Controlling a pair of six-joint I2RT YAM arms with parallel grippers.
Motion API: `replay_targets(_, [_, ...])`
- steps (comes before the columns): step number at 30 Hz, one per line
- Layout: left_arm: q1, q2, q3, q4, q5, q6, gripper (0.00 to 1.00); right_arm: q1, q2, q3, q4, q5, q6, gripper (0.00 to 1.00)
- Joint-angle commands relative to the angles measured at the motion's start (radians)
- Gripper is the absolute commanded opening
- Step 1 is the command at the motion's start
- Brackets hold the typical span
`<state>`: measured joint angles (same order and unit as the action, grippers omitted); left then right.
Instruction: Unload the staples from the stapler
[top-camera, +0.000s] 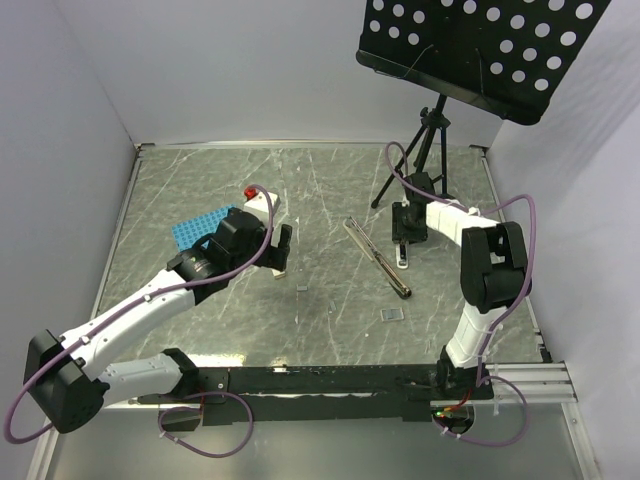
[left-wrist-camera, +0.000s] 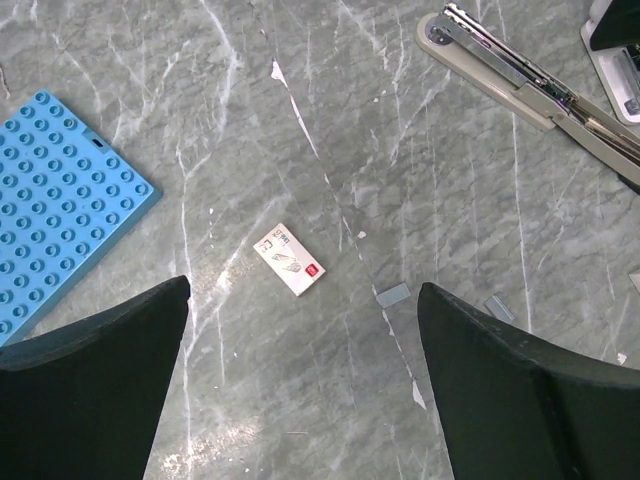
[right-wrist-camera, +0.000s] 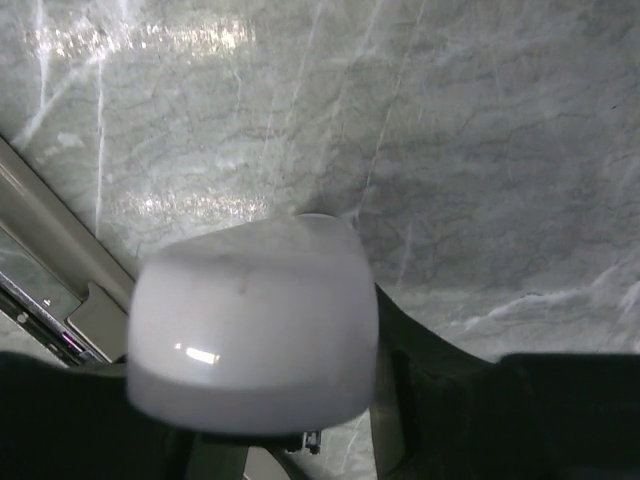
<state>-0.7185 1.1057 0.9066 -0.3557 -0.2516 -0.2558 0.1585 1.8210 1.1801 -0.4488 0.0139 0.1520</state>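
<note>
Pale plastic stapler (left-wrist-camera: 505, 85) — slim, silver-railed; marbled table (left-wrist-camera: 300, 120)

table (left-wrist-camera: 250, 120): you get a marble-look sheet, smooth, glossy glare
stapler (left-wrist-camera: 505, 88): smooth pale plastic, shiny metal rail
blue plate (left-wrist-camera: 60, 190): studded plastic, satin
small box (left-wrist-camera: 289, 259): printed card
your left fingers (left-wrist-camera: 90, 400): matt black

You have open table (top-camera: 330, 190) across the middle and far centre, and along the near strip. On the left, the blue studded plate (top-camera: 195, 228) lies flat beside the left arm. A small white-and-red box (left-wrist-camera: 290, 260) lies below the left gripper (left-wrist-camera: 302, 284), between its wide-spread fingers, with grey scraps (left-wrist-camera: 393, 294) to its right. The stapler (top-camera: 375, 257) lies slantwise right of centre, with the right gripper (top-camera: 403, 243) low just beside it. A tripod (top-camera: 425, 150) blocks the far right corner.
</note>
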Motion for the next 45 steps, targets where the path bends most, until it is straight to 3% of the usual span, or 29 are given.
replay_targets(1, [-0.002,-0.015,0.009,0.014,-0.025,0.0,0.99,-0.008,-0.005,0.046,-0.025,-0.006,0.011,0.56])
replay_targets(11, [-0.001,-0.035,0.006,0.02,-0.055,-0.002,0.99,-0.002,-0.207,0.026,-0.129,-0.041,0.046,0.84])
replay_targets(21, [-0.002,-0.047,0.006,0.012,-0.115,-0.008,0.99,0.082,-0.512,-0.221,-0.209,-0.155,0.15,0.9])
replay_targets(28, [-0.002,-0.059,0.008,0.011,-0.129,-0.019,0.99,0.239,-0.704,-0.413,-0.231,-0.117,0.254,1.0])
replay_targets(36, [-0.004,-0.086,0.0,0.018,-0.178,-0.026,0.99,0.294,-0.738,-0.505,-0.234,-0.054,0.311,1.0])
replay_targets(45, [-0.002,-0.104,-0.005,0.012,-0.281,-0.037,0.99,0.305,-0.648,-0.505,-0.209,-0.039,0.348,1.0])
